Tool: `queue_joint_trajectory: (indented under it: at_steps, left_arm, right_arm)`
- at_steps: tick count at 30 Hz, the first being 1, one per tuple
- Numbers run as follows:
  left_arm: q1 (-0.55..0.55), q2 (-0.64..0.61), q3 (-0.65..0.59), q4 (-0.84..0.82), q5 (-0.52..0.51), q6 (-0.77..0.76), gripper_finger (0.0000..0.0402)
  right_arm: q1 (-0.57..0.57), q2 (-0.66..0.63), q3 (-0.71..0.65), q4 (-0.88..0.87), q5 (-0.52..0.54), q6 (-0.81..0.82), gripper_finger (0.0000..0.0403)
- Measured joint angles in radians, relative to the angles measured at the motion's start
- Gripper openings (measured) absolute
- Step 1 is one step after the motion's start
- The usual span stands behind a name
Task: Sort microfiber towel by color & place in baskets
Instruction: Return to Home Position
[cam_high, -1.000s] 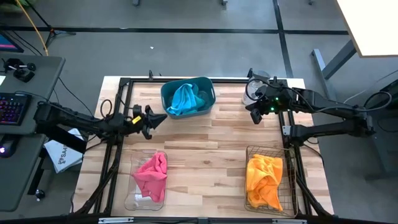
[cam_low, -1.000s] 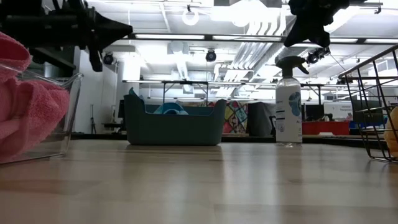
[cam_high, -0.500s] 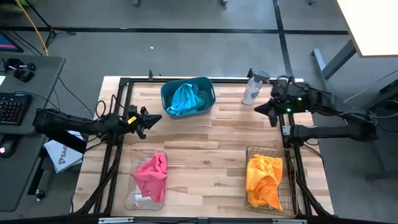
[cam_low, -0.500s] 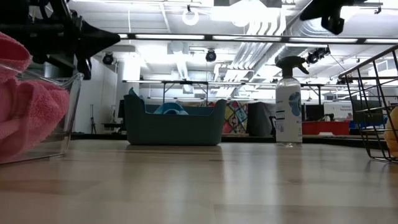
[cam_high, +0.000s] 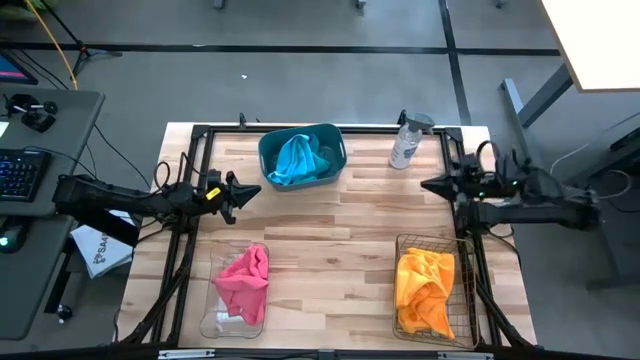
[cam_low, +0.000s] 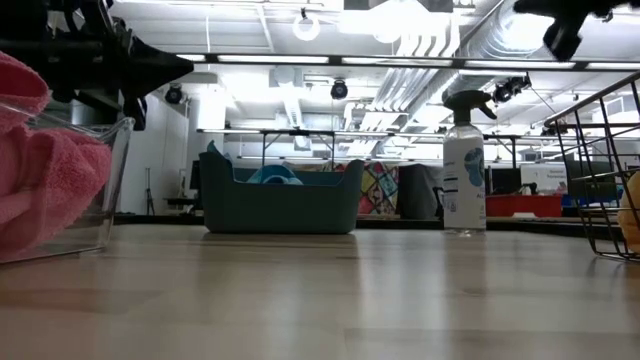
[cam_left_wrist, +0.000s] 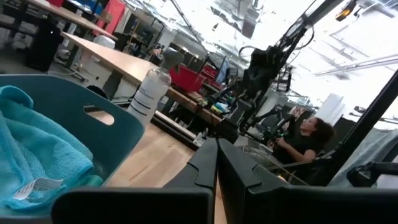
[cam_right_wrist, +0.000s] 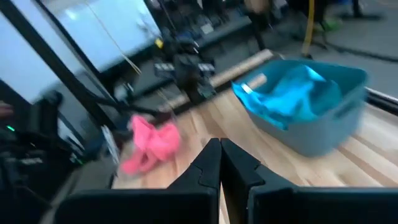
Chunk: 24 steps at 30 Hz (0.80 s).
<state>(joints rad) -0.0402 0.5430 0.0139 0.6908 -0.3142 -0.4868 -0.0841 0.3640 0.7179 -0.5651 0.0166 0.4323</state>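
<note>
A blue towel (cam_high: 296, 158) lies in the teal tub (cam_high: 331, 166) at the table's far middle. Near the front left, a pink towel (cam_high: 245, 280) fills the clear bin (cam_high: 222, 322). An orange towel (cam_high: 424, 289) sits in the wire basket (cam_high: 460, 300) at the near right. My left gripper (cam_high: 258, 188) is shut and empty at the left edge, pointing toward the table's middle. My right gripper (cam_high: 425, 185) is shut and empty at the right edge, pointing left, above the table.
A clear spray bottle (cam_high: 407, 143) stands at the far right, beside the teal tub. Black frame rails (cam_high: 190, 230) run along the table's left, right and far edges. Bare wood lies between the three baskets. In the left wrist view a person (cam_left_wrist: 308, 138) sits beyond the table.
My right gripper has drawn back from beside the spray bottle toward the table's right edge and a little nearer, turning from slanting down to nearly level, still shut. My left gripper pulled back slightly toward the left edge early on, then stayed still.
</note>
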Motion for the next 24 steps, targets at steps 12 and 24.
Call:
queue_joint_trajectory:
  at_steps: [12, 24]
  left_arm:
    - [0.000, -0.011, 0.000, -0.006, 0.000, -0.006, 0.0000]
    - [0.001, -0.292, 0.000, -0.207, 0.001, -0.007, 0.0000]
  right_arm:
    - [0.009, -0.189, -0.547, 0.670, -0.169, 0.065, 0.0000]
    - [0.008, -0.202, -0.708, 0.891, -0.167, 0.033, 0.0000]
